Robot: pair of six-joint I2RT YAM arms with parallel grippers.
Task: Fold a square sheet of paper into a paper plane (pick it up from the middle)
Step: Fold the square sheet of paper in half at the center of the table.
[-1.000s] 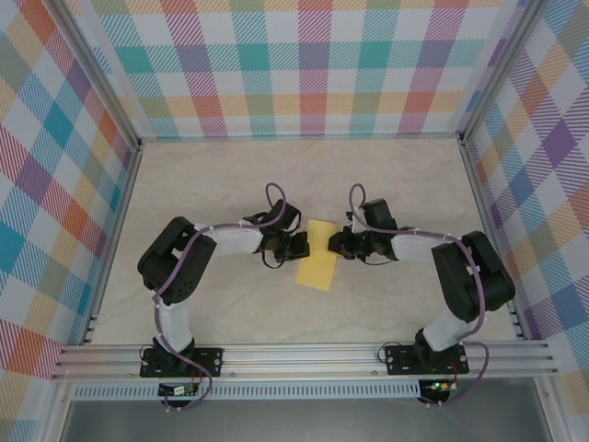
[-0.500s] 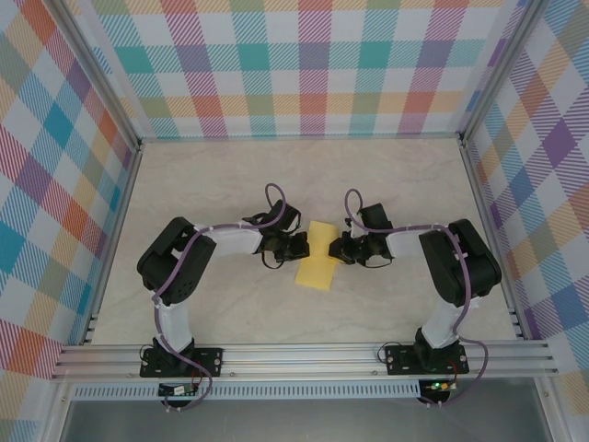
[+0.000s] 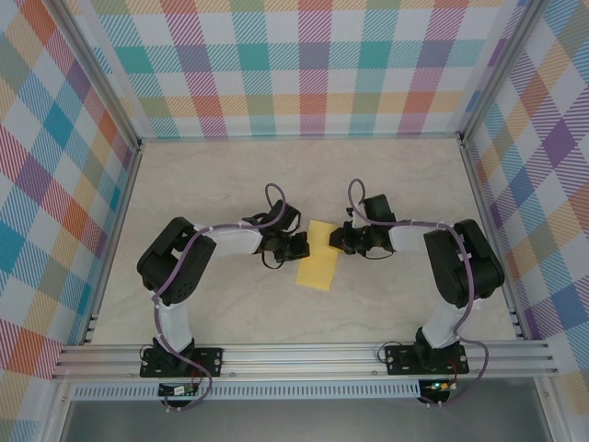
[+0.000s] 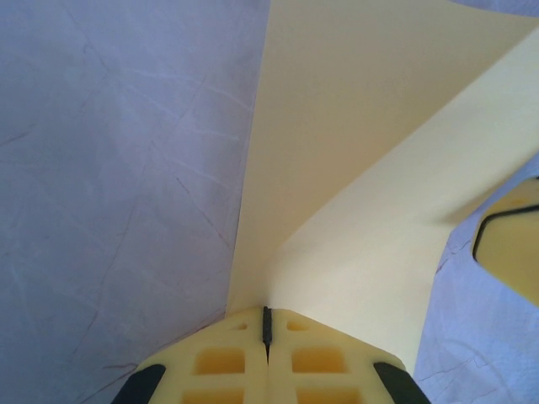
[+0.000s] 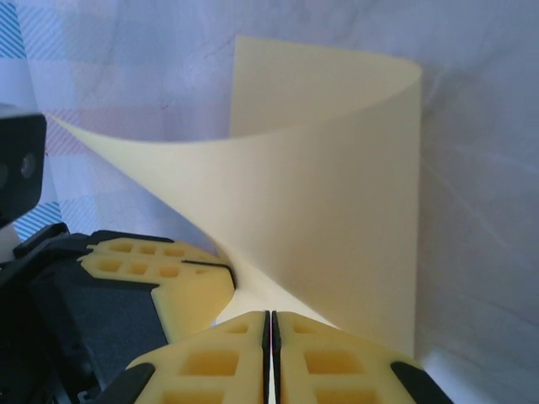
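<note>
Clearly, the square sheet of paper sits between the two claws, which meet it from opposite sides. In the top view the left claw bites its left edge and the right claw sits at its right edge, so the yellow paper fills the gap between their tips and runs a little nearer the arm bases than both.

From the left wrist, the left claw has its pale fingers pressed together, and the paper fans out ahead of them, one part creased away to the upper right.

From the right wrist, the right claw is slightly open at the sheet, which bows in a smooth curve ahead of the tips. The left claw lies just beside it to the left, touching the same paper.

Beyond the claws, the sheet rests over the pale marbled table, roughly at its middle. Plaid walls stand around the table on three sides.
</note>
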